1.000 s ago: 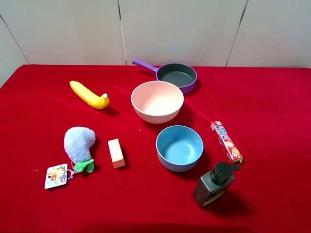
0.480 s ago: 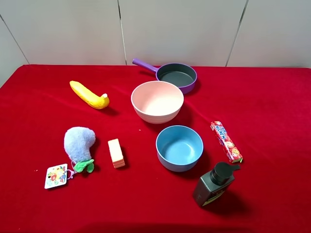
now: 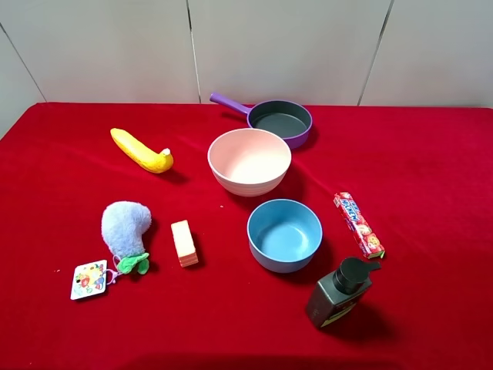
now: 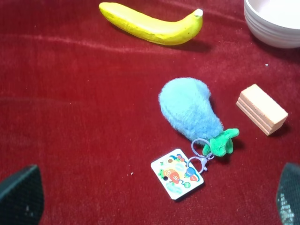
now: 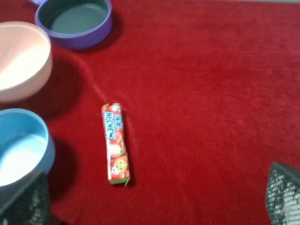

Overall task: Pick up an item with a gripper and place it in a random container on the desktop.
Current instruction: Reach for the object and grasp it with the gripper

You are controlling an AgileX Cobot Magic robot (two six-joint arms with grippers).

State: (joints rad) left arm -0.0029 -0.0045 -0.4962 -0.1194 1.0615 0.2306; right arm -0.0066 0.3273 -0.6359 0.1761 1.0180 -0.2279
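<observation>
Left jaws spread, nothing gripped; plush [image 4: 187, 110] ahead of them. Right jaws spread; candy box [image 5: 115, 143] ahead. Bottle [image 3: 339, 293] upright on worktop [image 3: 431, 169], ungripped.

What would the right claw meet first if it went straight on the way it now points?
Most likely bare red cloth. The right claw is open, and the candy box lies just off its middle line, toward the blue bowl. Depth is unclear, so a finger could graze it.
</observation>
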